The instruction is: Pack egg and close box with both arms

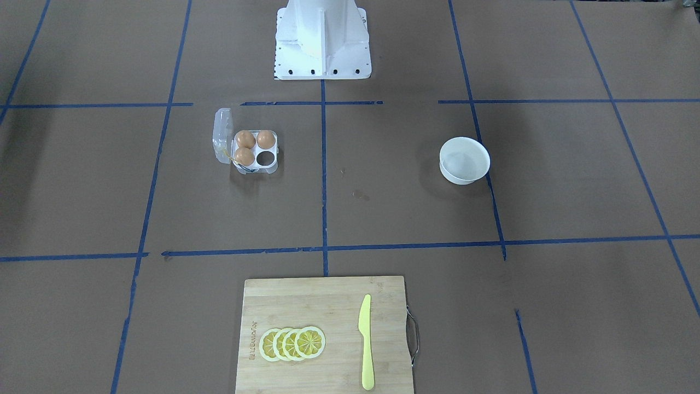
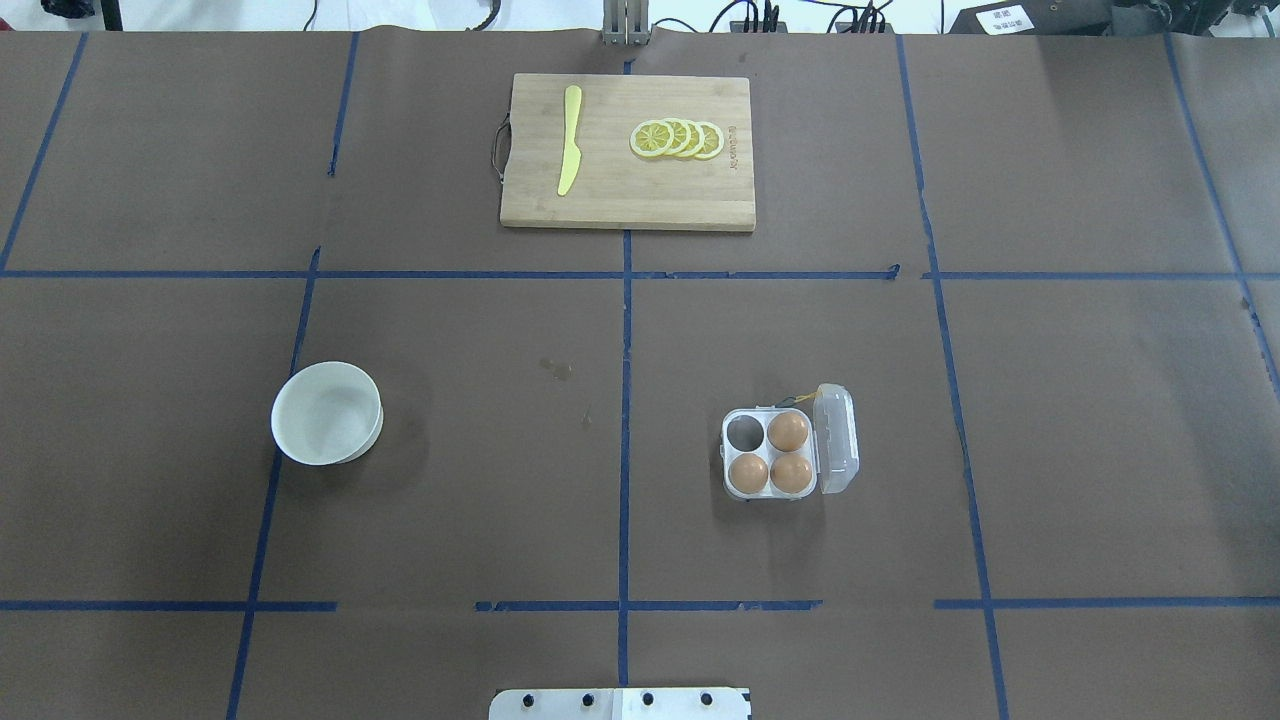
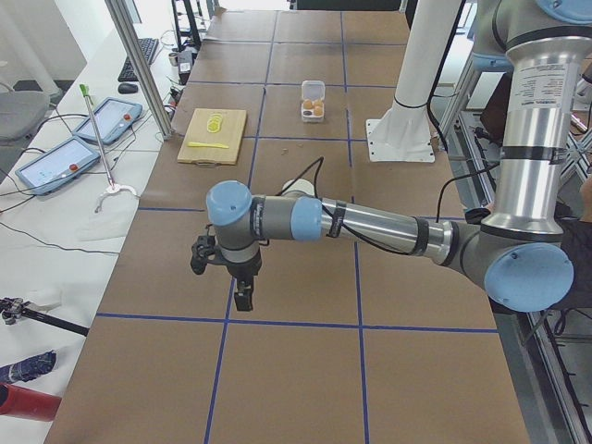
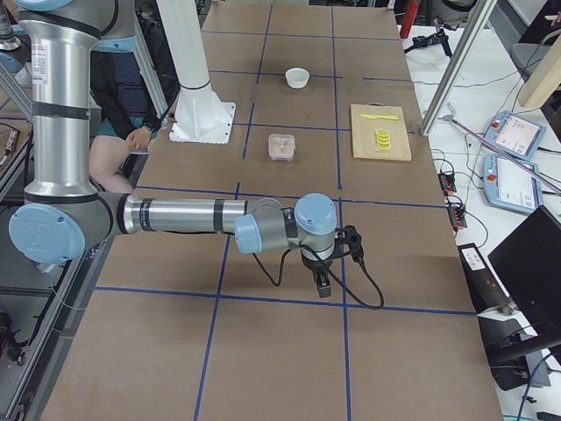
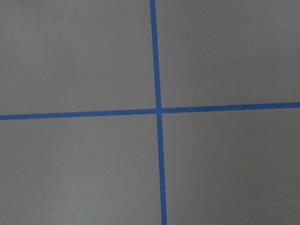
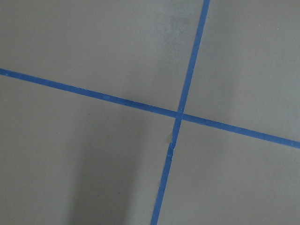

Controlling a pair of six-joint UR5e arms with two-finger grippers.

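Note:
The clear four-cell box [image 2: 742,432] lies open on the table's right half, its lid [image 2: 838,440] swung out to the right. Three orange-brown eggs [image 2: 788,431] fill three cells; the far-left cell is empty. The box also shows in the front view [image 1: 266,158]. My left gripper [image 3: 242,296] hangs over bare table far from the box, seen only in the exterior left view. My right gripper [image 4: 324,285] hangs likewise, seen only in the exterior right view. I cannot tell whether either is open or shut. Both wrist views show only brown paper and blue tape.
A white bowl [image 2: 327,412] stands on the left half and looks empty. A wooden cutting board [image 2: 628,205] at the far middle carries a yellow knife [image 2: 570,140] and lemon slices [image 2: 678,139]. The white base pedestal [image 1: 322,44] stands at the near edge.

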